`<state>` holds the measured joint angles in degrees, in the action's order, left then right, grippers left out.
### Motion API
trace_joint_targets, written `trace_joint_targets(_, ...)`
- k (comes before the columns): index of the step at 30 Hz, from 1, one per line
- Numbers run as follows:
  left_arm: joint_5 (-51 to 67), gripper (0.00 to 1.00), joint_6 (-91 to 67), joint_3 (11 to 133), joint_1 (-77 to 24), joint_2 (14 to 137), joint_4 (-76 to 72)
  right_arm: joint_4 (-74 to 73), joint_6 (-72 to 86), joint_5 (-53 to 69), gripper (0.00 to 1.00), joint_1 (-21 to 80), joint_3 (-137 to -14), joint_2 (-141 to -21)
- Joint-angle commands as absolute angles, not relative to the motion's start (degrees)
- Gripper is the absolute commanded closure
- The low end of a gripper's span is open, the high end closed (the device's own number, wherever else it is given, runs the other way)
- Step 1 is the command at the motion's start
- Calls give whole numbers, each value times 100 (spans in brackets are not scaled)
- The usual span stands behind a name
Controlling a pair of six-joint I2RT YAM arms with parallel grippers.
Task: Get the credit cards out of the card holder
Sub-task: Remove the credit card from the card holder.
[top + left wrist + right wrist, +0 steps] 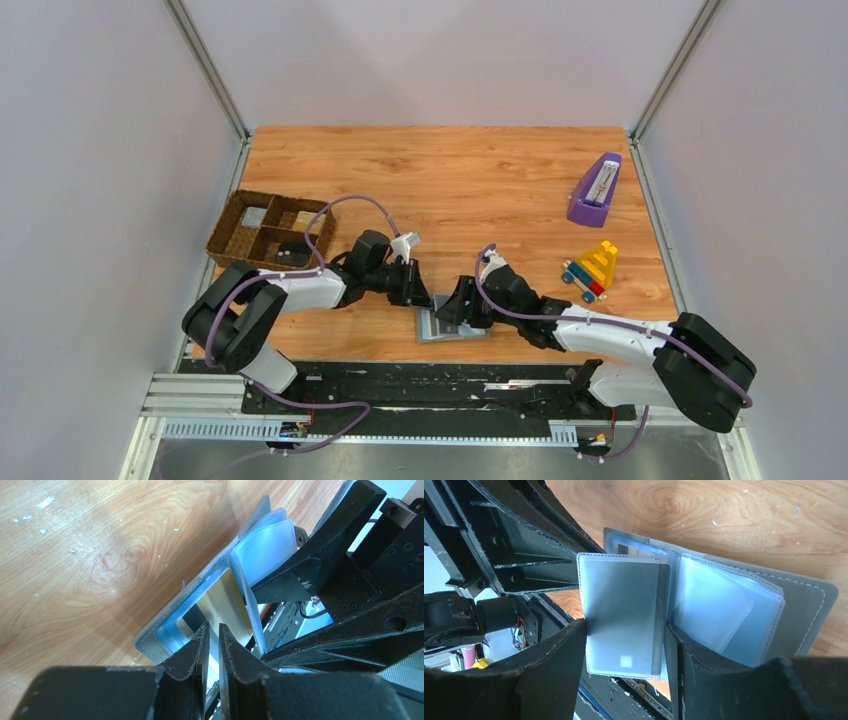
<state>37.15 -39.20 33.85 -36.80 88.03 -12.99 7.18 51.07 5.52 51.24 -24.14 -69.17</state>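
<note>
One stiff, probably slick gold card lies inside the floppy card holder near-centre, right gripper clamping a sleeve, left gripper jaws nearly together at its edge, grip unclear, I'd grab there.

The left arm and right arm are built from black joints and white tubes; thin purple cables are looped along them.
</note>
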Motion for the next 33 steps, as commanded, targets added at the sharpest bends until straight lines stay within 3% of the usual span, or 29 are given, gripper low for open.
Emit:
trace_joint_targets(1,3878,80,-3956,3594,-3762,8913,-1584,1143,5064,620,54,5085,-2390,-6804)
trace_joint_targets(7,4053,80,-4045,3661,-3887,8979,-1660,1115,5080,644,52,5072,-2442,-6961)
trace_joint_targets(22,4207,79,-4323,3731,-4181,8998,-1892,178,4966,463,28,5027,-3024,-7107)
trace_joint_targets(33,4244,79,-4505,3933,-4421,9300,-2120,-989,4913,147,28,4990,-3203,-6529)
